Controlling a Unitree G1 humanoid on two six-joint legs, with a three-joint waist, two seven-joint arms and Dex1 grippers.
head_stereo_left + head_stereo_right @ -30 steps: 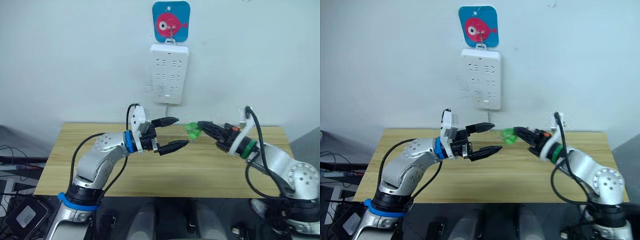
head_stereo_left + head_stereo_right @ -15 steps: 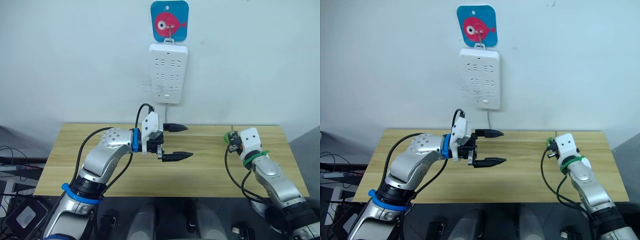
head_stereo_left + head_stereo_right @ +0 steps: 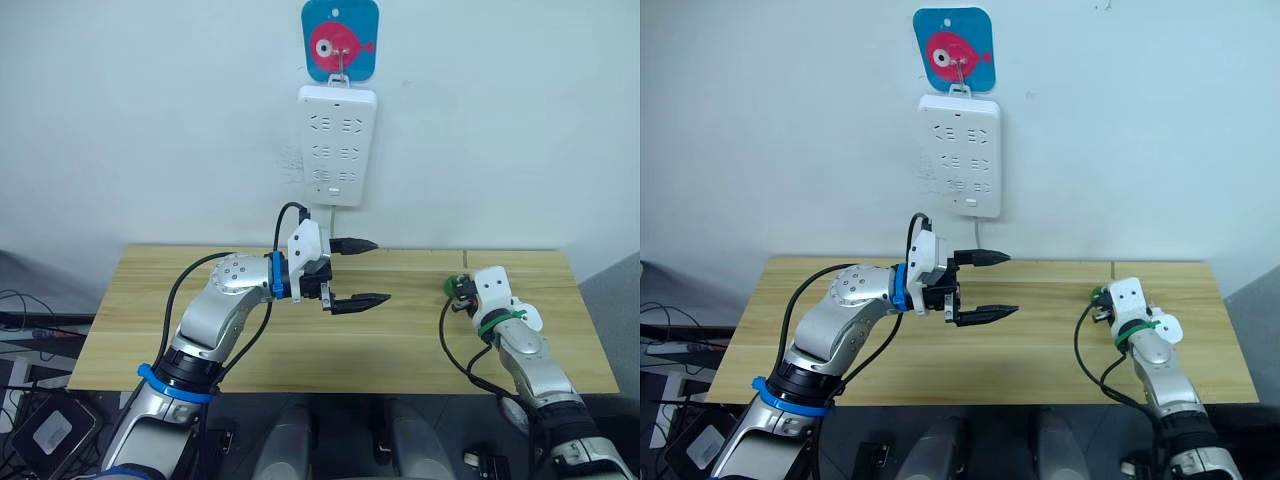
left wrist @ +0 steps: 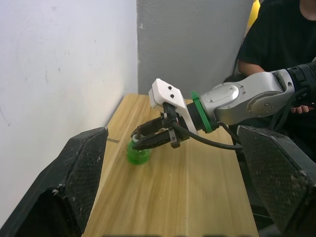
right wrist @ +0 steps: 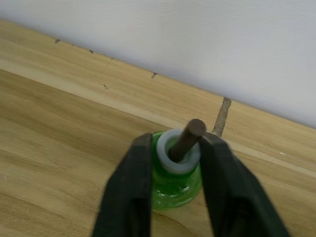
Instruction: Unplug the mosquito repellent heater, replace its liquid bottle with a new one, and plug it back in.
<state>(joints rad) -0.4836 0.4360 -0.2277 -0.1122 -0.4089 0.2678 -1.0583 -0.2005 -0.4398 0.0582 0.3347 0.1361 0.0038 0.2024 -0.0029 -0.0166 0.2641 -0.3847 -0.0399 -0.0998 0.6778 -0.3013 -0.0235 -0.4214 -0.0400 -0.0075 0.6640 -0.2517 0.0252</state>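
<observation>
A small green liquid bottle [image 5: 173, 186] with a white collar and a dark wick stands upright on the wooden table [image 3: 300, 350], near the wall at the right. My right gripper [image 5: 177, 141] is shut on its neck, one finger on each side. The left wrist view also has this gripper [image 4: 148, 140] and the bottle [image 4: 137, 155]. My left gripper [image 3: 380, 270] hangs above the table's middle, open, with nothing between its fingers. The mosquito repellent heater lies on the table at the right, partly hidden by my right arm.
A long white power strip [image 3: 338, 145] hangs on the wall under a blue plate with a pink fish [image 3: 340, 40], and nothing is plugged into it. A person in a black top [image 4: 281, 44] sits beyond the table's right end.
My right arm swung from the table's middle to its right side and lowered the green bottle to the table. The left gripper stayed open and shifted a little to the right.
</observation>
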